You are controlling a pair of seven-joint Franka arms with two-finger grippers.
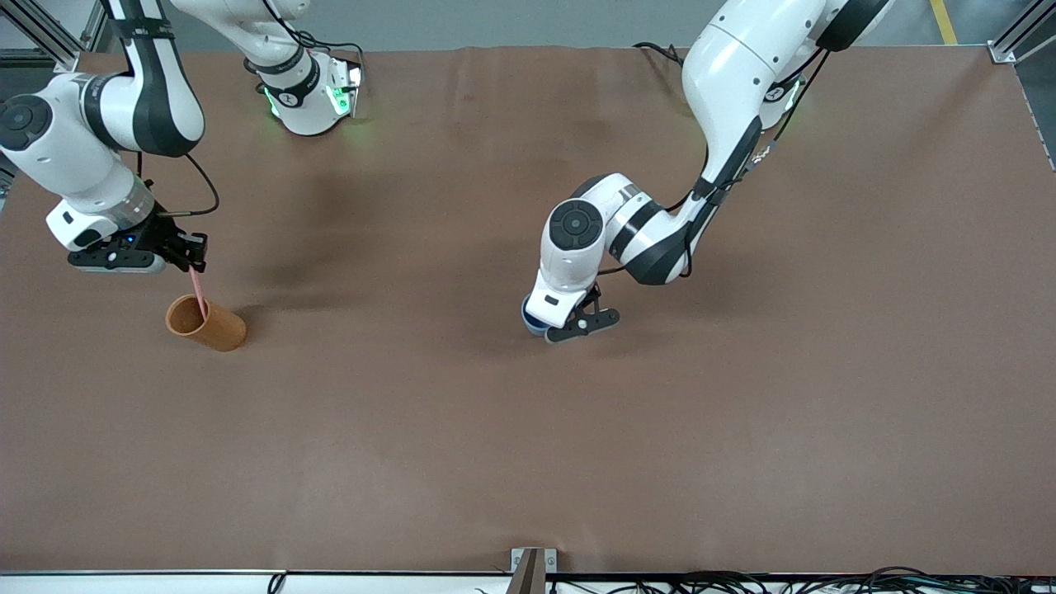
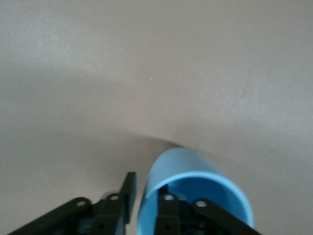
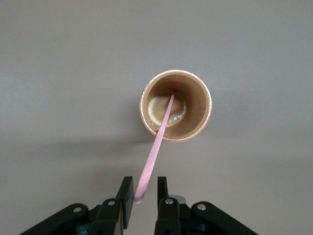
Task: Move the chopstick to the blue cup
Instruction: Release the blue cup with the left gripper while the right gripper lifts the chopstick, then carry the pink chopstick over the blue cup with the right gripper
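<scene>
The pale pink chopstick [image 1: 198, 290] stands tilted in the orange-brown cup [image 1: 206, 323] at the right arm's end of the table. Its lower end rests on the cup's bottom [image 3: 168, 110]. My right gripper [image 3: 145, 185] is over this cup, open, with the stick's top end [image 3: 141, 196] between its fingers, against one finger and clear of the other; it also shows in the front view [image 1: 191, 262]. The blue cup [image 1: 531, 318] stands mid-table. My left gripper [image 1: 577, 323] is open and straddles the cup's wall [image 2: 154, 181], one finger inside [image 2: 168, 210], one outside [image 2: 128, 193], a thin gap showing.
The brown table mat [image 1: 528, 429] covers the whole table. The two arms' bases stand along the edge farthest from the front camera. Cables [image 1: 825, 577] lie along the edge nearest it. Nothing else stands on the mat.
</scene>
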